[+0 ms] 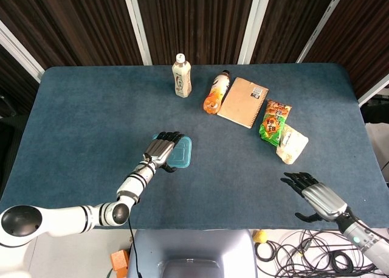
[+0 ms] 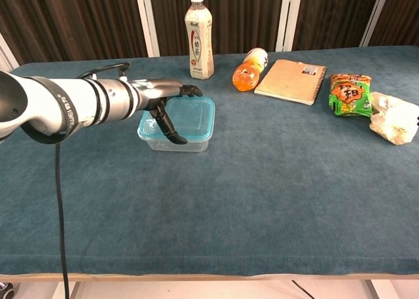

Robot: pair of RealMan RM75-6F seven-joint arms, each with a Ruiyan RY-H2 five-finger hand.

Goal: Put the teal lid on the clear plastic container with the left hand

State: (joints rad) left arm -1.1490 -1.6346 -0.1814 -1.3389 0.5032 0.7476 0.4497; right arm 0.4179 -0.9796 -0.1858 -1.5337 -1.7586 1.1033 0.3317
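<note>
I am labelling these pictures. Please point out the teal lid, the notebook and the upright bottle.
teal lid (image 2: 193, 112), chest view, top surface right of the hand.
notebook (image 1: 243, 101), head view, middle of cover.
upright bottle (image 2: 199, 40), chest view, label.

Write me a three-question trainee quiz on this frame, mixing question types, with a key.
1. True or false: the teal lid sits on top of the clear plastic container.
2. Which hand is at the container? A) left hand B) right hand
3. Fill in: the orange bottle lies on its side between the upright white bottle and the ____.

Key:
1. True; the lid sits on the container, with the left hand over its left part.
2. A; the right hand hangs off the near table edge, holding nothing.
3. Brown notebook.
</note>
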